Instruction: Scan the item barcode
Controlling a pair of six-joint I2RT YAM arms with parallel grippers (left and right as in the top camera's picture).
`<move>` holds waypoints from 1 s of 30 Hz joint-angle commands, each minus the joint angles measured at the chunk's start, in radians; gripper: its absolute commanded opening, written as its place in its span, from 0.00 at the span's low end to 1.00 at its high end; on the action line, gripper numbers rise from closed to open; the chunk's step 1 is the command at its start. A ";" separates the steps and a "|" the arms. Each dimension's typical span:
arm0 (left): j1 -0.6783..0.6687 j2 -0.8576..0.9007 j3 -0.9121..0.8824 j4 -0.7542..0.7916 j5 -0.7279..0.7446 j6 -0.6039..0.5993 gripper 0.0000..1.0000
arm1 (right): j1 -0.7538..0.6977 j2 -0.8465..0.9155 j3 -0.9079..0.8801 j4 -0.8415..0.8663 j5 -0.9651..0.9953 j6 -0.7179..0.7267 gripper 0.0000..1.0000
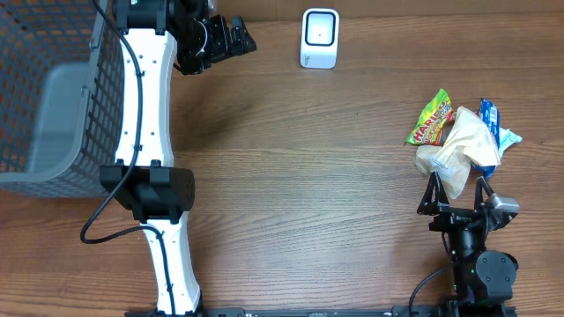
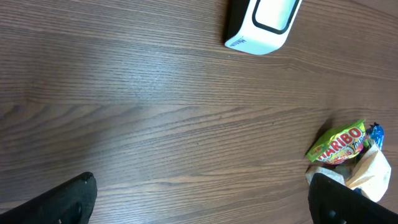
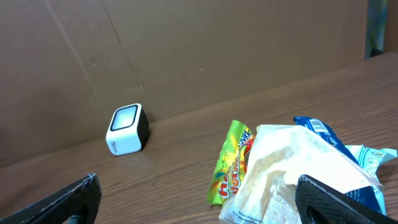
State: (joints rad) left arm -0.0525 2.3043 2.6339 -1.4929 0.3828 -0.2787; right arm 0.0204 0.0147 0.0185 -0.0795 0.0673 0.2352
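Fingers spread wide and empty on both: right gripper at the near edge of the pale bag beside the Haribo packet, left gripper near the scanner; pick-up apparently pending, next requires closing on one item.

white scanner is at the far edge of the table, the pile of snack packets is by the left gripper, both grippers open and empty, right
Not quite. The pile of snack packets lies by the right gripper, not the left gripper, as the overhead view shows. The rest holds: the white scanner stands at the far edge, and both grippers are open and empty.
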 commanded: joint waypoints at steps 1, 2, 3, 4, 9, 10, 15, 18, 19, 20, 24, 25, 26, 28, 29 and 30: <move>-0.007 -0.015 0.019 0.002 -0.006 0.002 1.00 | 0.005 -0.012 -0.011 0.004 0.009 -0.004 1.00; -0.007 -0.015 0.019 0.002 -0.006 0.002 1.00 | 0.005 -0.012 -0.011 0.004 0.009 -0.004 1.00; -0.007 -0.015 0.019 0.002 -0.006 0.002 1.00 | 0.005 -0.012 -0.011 0.004 0.009 -0.004 1.00; -0.007 -0.015 0.019 0.002 -0.006 0.002 1.00 | 0.005 -0.012 -0.011 0.004 0.009 -0.004 1.00; -0.007 -0.015 0.019 0.002 -0.007 0.002 1.00 | 0.005 -0.012 -0.011 0.003 0.009 -0.004 1.00; -0.007 -0.015 0.019 0.002 -0.009 0.002 1.00 | 0.005 -0.012 -0.011 0.004 0.009 -0.004 1.00; -0.021 -0.052 0.019 -0.001 -0.057 0.003 1.00 | 0.005 -0.012 -0.011 0.003 0.009 -0.004 1.00; -0.036 -0.115 0.018 -0.008 -0.159 0.016 1.00 | 0.005 -0.012 -0.011 0.004 0.009 -0.004 1.00; -0.041 -0.140 0.016 -0.008 -0.188 0.016 1.00 | 0.005 -0.012 -0.011 0.003 0.009 -0.004 1.00; -0.046 -0.171 0.011 -0.004 -0.219 0.016 1.00 | 0.005 -0.012 -0.011 0.004 0.009 -0.004 1.00; -0.055 -0.306 -0.045 0.013 -0.291 0.061 1.00 | 0.005 -0.012 -0.011 0.004 0.009 -0.004 1.00; -0.055 -0.350 -0.082 0.039 -0.290 0.077 1.00 | 0.005 -0.012 -0.011 0.004 0.009 -0.004 1.00; -0.055 -0.383 -0.117 0.064 -0.290 0.085 1.00 | 0.005 -0.012 -0.011 0.004 0.009 -0.004 1.00; -0.055 -0.486 -0.246 0.162 -0.290 0.109 1.00 | 0.005 -0.012 -0.011 0.003 0.009 -0.003 1.00; -0.055 -0.533 -0.312 0.211 -0.290 0.121 1.00 | 0.005 -0.012 -0.011 0.004 0.009 -0.003 1.00; -0.055 -0.588 -0.391 0.267 -0.290 0.132 1.00 | 0.005 -0.012 -0.011 0.003 0.009 -0.004 1.00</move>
State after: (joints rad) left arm -0.1051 1.8175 2.3775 -1.2743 0.1276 -0.2089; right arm 0.0204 0.0147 0.0185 -0.0795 0.0673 0.2352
